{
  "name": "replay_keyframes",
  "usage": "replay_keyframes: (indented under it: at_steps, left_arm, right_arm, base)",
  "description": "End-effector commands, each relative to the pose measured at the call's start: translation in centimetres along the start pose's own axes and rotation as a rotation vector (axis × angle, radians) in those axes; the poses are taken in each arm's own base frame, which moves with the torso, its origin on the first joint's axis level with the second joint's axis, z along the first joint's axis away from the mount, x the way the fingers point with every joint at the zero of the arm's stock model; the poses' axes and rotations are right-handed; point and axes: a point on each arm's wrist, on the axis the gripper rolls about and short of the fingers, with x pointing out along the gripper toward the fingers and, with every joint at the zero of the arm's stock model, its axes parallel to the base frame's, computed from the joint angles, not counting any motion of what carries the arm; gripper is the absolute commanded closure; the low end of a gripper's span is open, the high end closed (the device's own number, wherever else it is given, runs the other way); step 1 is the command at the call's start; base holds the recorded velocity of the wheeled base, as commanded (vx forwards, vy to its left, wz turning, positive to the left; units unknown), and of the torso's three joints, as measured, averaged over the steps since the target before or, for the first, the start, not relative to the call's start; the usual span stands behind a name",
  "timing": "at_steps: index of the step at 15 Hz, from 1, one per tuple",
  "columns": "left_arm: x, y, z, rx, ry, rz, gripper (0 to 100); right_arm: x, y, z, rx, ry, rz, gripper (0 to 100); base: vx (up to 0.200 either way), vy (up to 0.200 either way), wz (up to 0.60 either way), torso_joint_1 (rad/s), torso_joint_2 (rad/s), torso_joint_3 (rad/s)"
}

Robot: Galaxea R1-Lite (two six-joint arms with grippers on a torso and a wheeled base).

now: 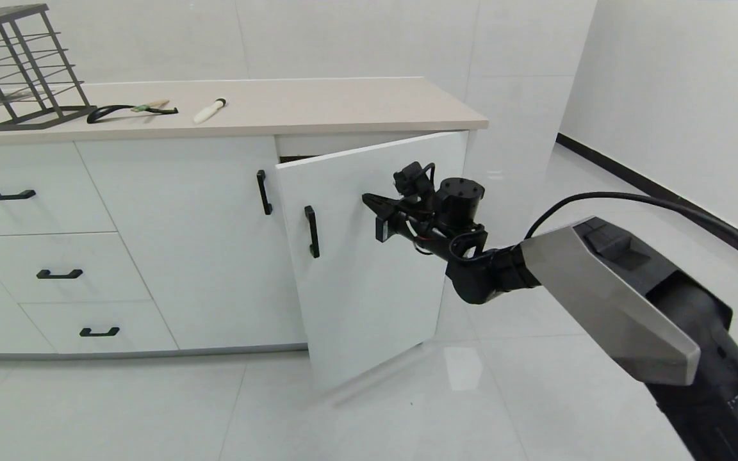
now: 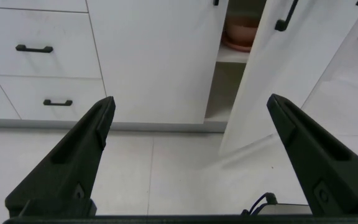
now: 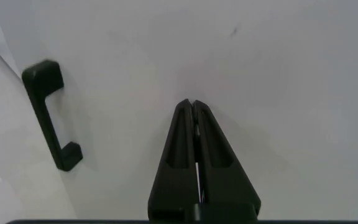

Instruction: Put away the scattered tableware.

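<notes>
Care pays here: our right gripper (image 3: 193, 104), pinched shut, hangs near the black bar handle (image 3: 47, 118) of the ajar white cabinet door (image 1: 369, 288), and we keep it shut to push that door closed with its fingertips.

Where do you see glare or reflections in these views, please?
Head view: the glossy floor mirrors the open cabinet door as a pale patch. Left wrist view: the floor carries a faint door reflection. Right wrist view: even light on the door, no glare.
</notes>
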Motion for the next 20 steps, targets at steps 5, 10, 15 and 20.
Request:
replay_keyframes:
  at_steps: [5, 10, 15, 20]
  left_arm:
    - [0.0, 0.0, 0.0, 0.0, 0.0, 0.0, 0]
    - [0.0, 0.0, 0.0, 0.0, 0.0, 0.0, 0]
    - [0.0, 0.0, 0.0, 0.001, 0.0, 0.0, 0]
    - [0.0, 0.0, 0.0, 0.001, 0.0, 0.0, 0]
  right_arm:
    - [-10.8, 5.4, 9.0, 0.02, 0.049, 0.065, 100]
    - [-34.8, 7.0, 16.9, -0.042, -0.027, -0.177, 100]
    - [-46.7, 12.6, 15.3, -0.163, -0.157, -0.425, 100]
    - [-50.3, 16.4, 10.8, -0.223, -0.129, -0.547, 100]
  base:
    - [0.0, 0.0, 0.0, 0.0, 0.0, 0.0]
    - [0.0, 0.0, 0.0, 0.0, 0.0, 0.0]
    - [0.0, 0.0, 0.0, 0.0, 0.0, 0.0]
    - [0.0, 0.0, 0.0, 0.0, 0.0, 0.0]
